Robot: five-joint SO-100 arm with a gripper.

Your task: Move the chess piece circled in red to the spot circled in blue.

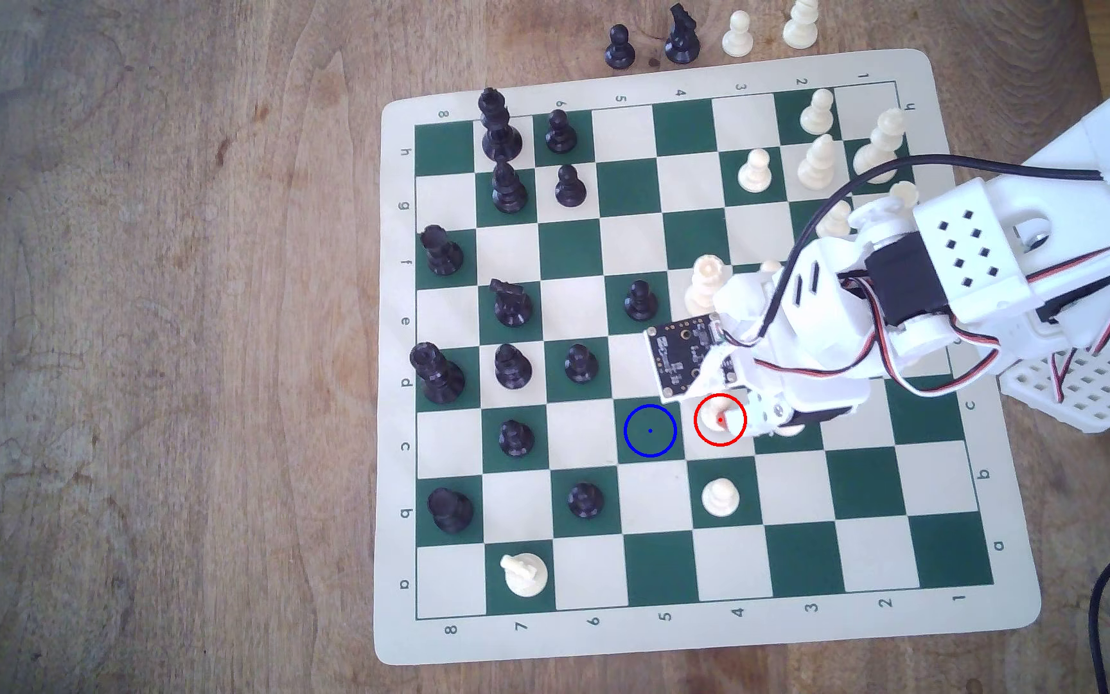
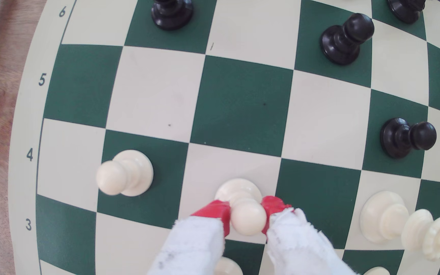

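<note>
Red-tipped gripper pinched only the white pawn's round head, so it could slip or topple before reaching the blue-ringed green square

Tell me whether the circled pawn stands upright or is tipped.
Upright: the pawn has its base flat on its cream square, head between the gripper's red fingertips.
</note>
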